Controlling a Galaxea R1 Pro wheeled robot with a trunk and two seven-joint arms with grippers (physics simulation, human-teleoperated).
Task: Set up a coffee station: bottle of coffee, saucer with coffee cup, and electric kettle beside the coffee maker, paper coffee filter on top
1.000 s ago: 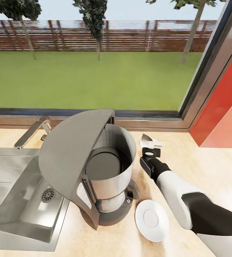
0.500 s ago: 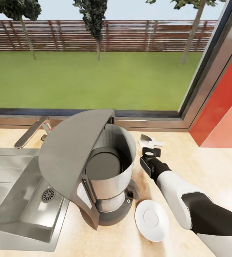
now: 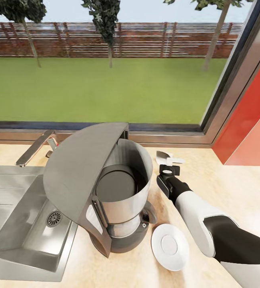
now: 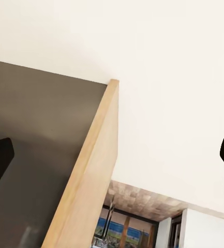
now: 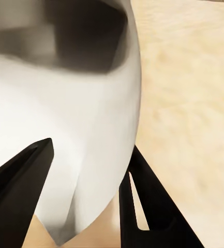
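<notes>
Right tool (image 3: 169, 165) clamped on coffee cup (image 3: 162, 157), fingertips (image 5: 26, 181) pinching its white wall. Saucer (image 3: 170, 247) in front of tool on surface (image 3: 242, 192), beside coffee maker (image 3: 106, 188).

The coffee maker (image 3: 106, 188), lid raised, blocks the worktop's (image 3: 234, 188) middle. The saucer (image 3: 170, 247) lies just beside its base. Bare worktop stretches right of the right arm (image 3: 198, 218).

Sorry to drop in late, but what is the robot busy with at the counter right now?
It is setting up a coffee station. The right gripper has its fingers on either side of the white coffee cup, on the kitchen countertop behind the saucer. The saucer lies bare beside the coffee maker, whose lid stands open.
</notes>
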